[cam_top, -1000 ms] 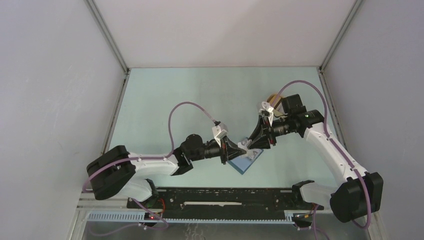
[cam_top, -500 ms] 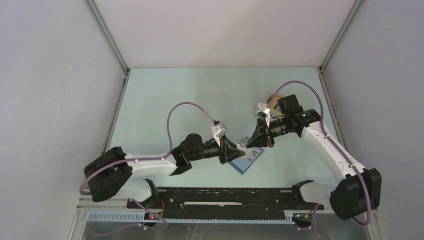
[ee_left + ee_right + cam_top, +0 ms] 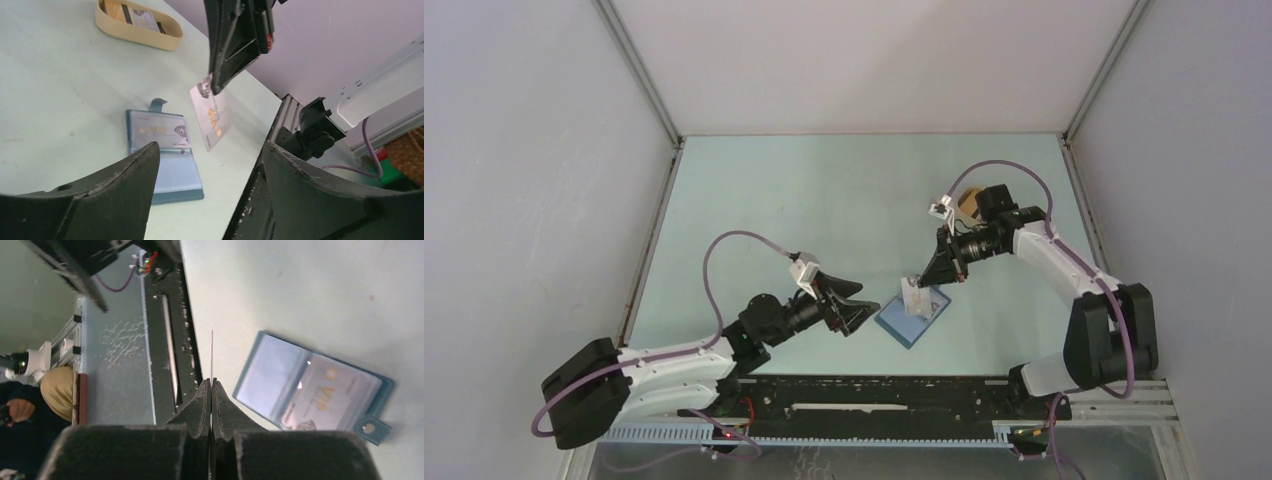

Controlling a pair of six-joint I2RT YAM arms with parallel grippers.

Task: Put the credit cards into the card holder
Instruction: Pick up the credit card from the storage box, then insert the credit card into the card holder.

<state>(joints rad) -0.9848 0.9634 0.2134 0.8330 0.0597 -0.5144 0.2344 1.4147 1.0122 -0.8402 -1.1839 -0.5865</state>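
Left end effector point(image 3: 860, 307) retreated open, right end effector point(image 3: 211, 383) pinching card point(image 3: 211, 118)

Robotics lab cell, grey panel walls point(image 3: 524, 200), aluminium frame posts point(image 3: 641, 70), 2 bench-bolted arms point(image 3: 674, 362)

Card holder point(image 3: 172, 175) lay open flat on pale table point(image 3: 60, 100), pocketed card point(image 3: 157, 132) marked VIP in one sleeve. Right gripper point(image 3: 216, 86) pinched held card point(image 3: 212, 117) by top edge, tilted, beside holder. Tan tray point(image 3: 150, 40) behind, loose cards point(image 3: 142, 17) inside. Left gripper point(image 3: 210, 150) fingers spread wide, foreground.
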